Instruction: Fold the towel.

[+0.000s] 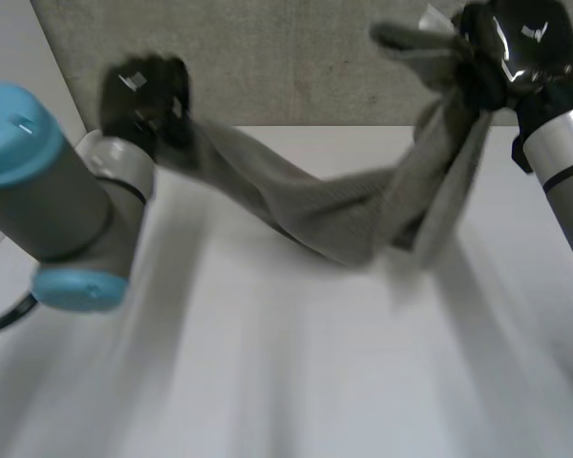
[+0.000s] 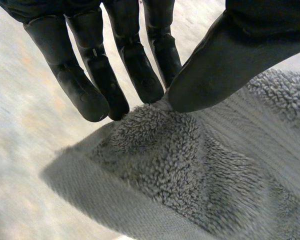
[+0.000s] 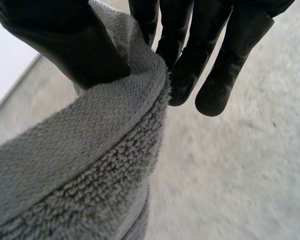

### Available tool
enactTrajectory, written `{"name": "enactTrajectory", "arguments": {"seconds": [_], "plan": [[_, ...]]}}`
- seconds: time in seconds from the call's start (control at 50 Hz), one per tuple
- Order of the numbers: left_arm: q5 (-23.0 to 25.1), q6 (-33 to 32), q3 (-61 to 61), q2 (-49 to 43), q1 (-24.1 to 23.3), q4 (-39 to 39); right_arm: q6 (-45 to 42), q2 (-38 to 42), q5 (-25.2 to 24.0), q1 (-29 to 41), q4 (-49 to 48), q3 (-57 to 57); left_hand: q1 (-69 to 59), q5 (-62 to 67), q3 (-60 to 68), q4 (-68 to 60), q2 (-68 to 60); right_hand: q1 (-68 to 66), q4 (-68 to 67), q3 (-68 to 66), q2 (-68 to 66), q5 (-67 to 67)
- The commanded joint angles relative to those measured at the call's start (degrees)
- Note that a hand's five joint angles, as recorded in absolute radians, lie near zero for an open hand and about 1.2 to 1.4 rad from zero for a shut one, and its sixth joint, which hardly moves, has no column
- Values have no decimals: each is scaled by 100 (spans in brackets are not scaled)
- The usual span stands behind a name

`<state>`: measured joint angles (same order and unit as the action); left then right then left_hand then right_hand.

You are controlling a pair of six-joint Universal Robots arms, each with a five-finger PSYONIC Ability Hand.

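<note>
A grey towel (image 1: 334, 215) hangs stretched in the air between my two hands, sagging in the middle above the white table (image 1: 296, 382). My left hand (image 1: 145, 95) is raised at the far left and pinches one end of the towel (image 2: 190, 165) between thumb (image 2: 225, 60) and fingers (image 2: 115, 75). My right hand (image 1: 516, 48) is held high at the far right, shut on the other end, where a bunch of cloth sticks out beside it. In the right wrist view the towel's hemmed edge (image 3: 90, 150) is clamped between thumb (image 3: 65, 45) and fingers (image 3: 190, 60).
A speckled grey wall (image 1: 296, 57) rises behind the table's far edge. My left arm (image 1: 48, 191) with its light-blue caps fills the near left; my right forearm (image 1: 568, 172) stands at the right edge.
</note>
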<state>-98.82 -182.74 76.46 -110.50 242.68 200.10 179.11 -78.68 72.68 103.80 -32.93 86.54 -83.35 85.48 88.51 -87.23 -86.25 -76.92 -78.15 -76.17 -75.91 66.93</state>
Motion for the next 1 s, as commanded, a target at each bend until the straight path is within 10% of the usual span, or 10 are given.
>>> {"name": "enactTrajectory", "arguments": {"seconds": [0.02, 0.16, 0.38, 0.46, 0.54, 0.84, 1.0], "plan": [[162, 54, 255, 591, 412, 100, 370, 169, -790, -9, 1473, -559, 335, -1548, -851, 723, 625, -308, -185, -383, -409, 307], [995, -8, 1606, 731, 579, -233, -1892, 976, -1730, 8, 3992, -770, 335, -1548, -851, 723, 625, -308, -185, -383, -409, 307], [1260, -139, 3075, 1047, 596, -691, -5007, 1733, -1590, -667, 5858, -515, 335, -1548, -851, 723, 625, -308, -185, -383, -409, 307], [1260, -289, 3296, 1285, 631, -718, -5044, 1654, -1669, -844, 5982, -507, 335, -1548, -851, 723, 625, 460, 583, 385, 359, -460], [1260, -543, 3568, 1697, 649, -735, -4983, 1207, -1721, -1002, 5956, -419, 335, -1548, -851, 723, 625, 4240, 4363, 4165, 4139, -4240], [1260, -702, 3727, 2111, 623, -709, -1898, 37, -1704, -1090, 4769, -111, 335, -1548, -851, 723, 625, 4952, 5074, 4876, 4850, -4952], [1252, -693, 3736, 2067, 658, -691, -1072, -148, -650, -747, 3934, 355, 335, -1548, -851, 723, 625, 4783, 4906, 4708, 4682, -4784]]}}
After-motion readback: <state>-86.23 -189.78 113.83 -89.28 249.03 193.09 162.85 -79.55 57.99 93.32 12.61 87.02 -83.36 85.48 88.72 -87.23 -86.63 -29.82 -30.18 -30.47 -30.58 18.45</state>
